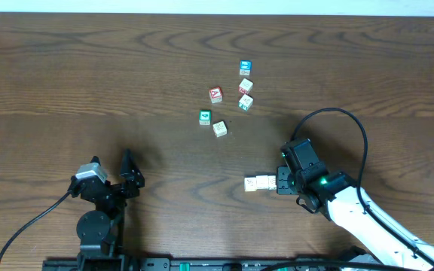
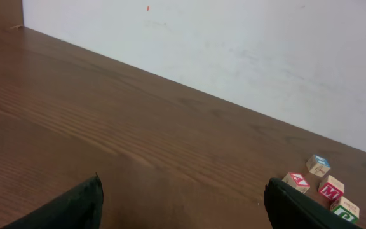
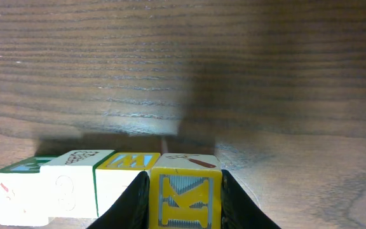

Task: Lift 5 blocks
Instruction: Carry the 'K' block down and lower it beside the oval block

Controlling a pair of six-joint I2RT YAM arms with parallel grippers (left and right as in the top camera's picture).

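The right gripper [image 3: 184, 207] was closed narrowly on a yellow block [image 3: 184, 191], its dark fingers [image 3: 135, 203] pressed against the block's two sides. The face turned to the wrist camera showed a letter K. Three more blocks [image 3: 75, 187] sat side by side in a straight line at the yellow block's 9 o'clock, each touching the next. They were white-faced; the nearest had a yellow-patterned top and the farthest a green one. Whether this line rested on the desk [image 3: 183, 63] or hung just above it could not be told.

From overhead, the right gripper [image 1: 281, 181] lay at about 4 o'clock on the desk [image 1: 66, 83]. The pale row of blocks [image 1: 256, 183] stuck out from its tips toward 9 o'clock.

A loose scatter of cubes lay well apart from that gripper, at its 11 o'clock. It held a blue-topped cube [image 1: 245, 68], two pale ones [image 1: 246, 86] just below it, a red one [image 1: 215, 94], a green one [image 1: 205, 117] and a cream one [image 1: 219, 129].

The left gripper [image 1: 132, 175] sat at about 7 o'clock on the desk, its fingers spread wide and holding nothing. In its wrist view, the left gripper [image 2: 183, 213] faced bare wood, with a few of the loose cubes [image 2: 330, 188] at 4 o'clock near the white wall [image 2: 234, 51].
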